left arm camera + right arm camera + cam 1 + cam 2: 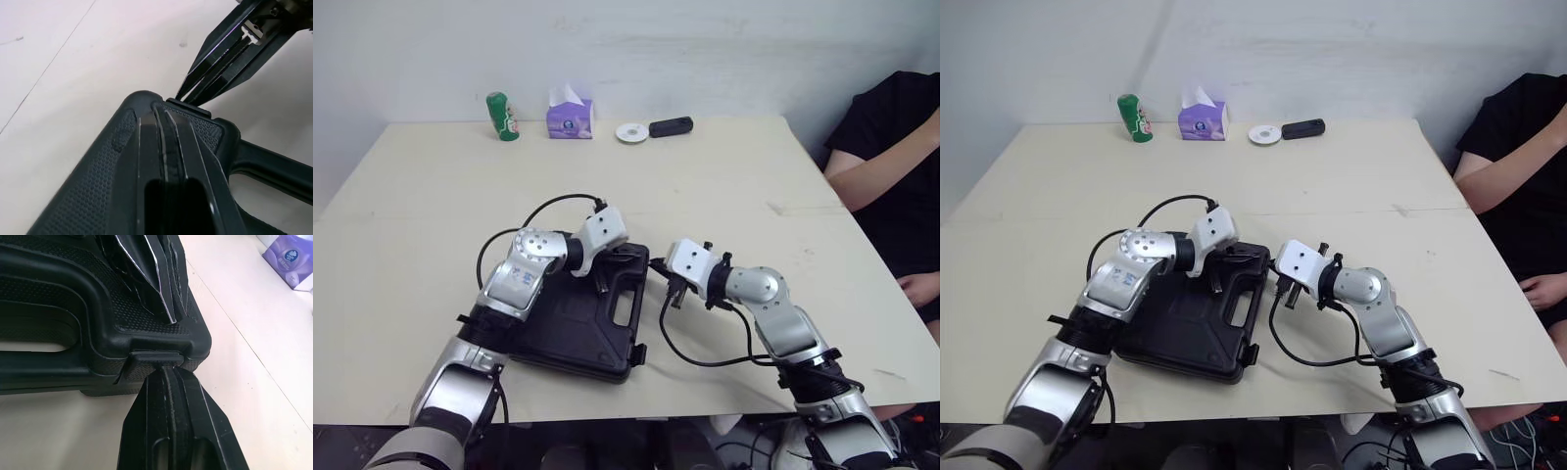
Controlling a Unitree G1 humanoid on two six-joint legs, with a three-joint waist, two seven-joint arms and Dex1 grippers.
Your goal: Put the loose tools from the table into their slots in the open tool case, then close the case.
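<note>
Black tool case [576, 328] lies on the table [734, 186], near the front edge, lid down. Its carrying handle [628, 305] faces the right arm.

Left hand [166, 105]: fingers together, tips lying on the lid at the corner beside the handle.

Right hand [164, 372]: fingers together, tips touching the small latch [155, 356] on the case edge at that same corner. The two hands meet there tip to tip, with the corner between them.

Along the far edge of the table, well apart from the case:
- green can [502, 117]
- purple tissue box [570, 117]
- white disc [631, 132]
- black oblong device [671, 126]

A person in a black shirt [891, 157] sits at the right side of the table, forearm near its edge.

The lettering on the can and the emblem on the tissue box cannot be read.
</note>
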